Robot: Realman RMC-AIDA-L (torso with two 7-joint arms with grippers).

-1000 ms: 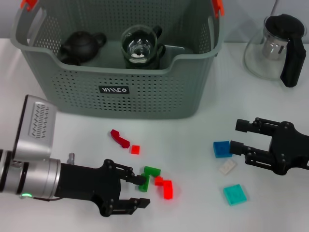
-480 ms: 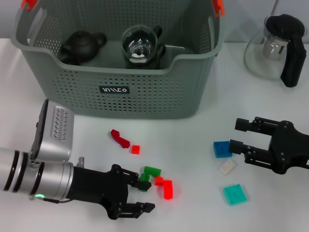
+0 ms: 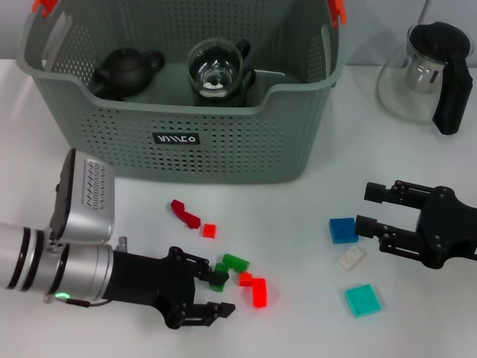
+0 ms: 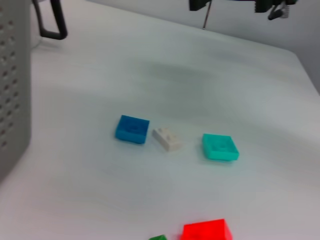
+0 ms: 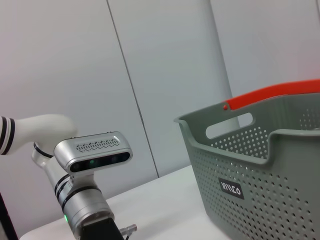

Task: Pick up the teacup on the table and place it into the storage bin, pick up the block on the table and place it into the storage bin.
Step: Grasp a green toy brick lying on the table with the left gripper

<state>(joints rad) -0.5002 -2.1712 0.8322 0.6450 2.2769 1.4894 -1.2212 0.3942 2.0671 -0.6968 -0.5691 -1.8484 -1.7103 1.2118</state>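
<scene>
This is looking like a lab or test room, not a home. A plain white table [image 3: 298, 201] is carrying a staged mix: small coloured blocks [image 3: 343, 230] lying near its front edge, a grey storage bin [image 3: 186, 142] sitting toward its back edge, and bare grey wall panels [image 5: 165, 75] standing behind it.

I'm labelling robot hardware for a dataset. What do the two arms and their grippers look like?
The left arm is a silver cylinder with black bands and a small green light, carrying a grey perforated camera box. Its left gripper is black with linked fingers. The right gripper is the same black, skeletal build.
</scene>
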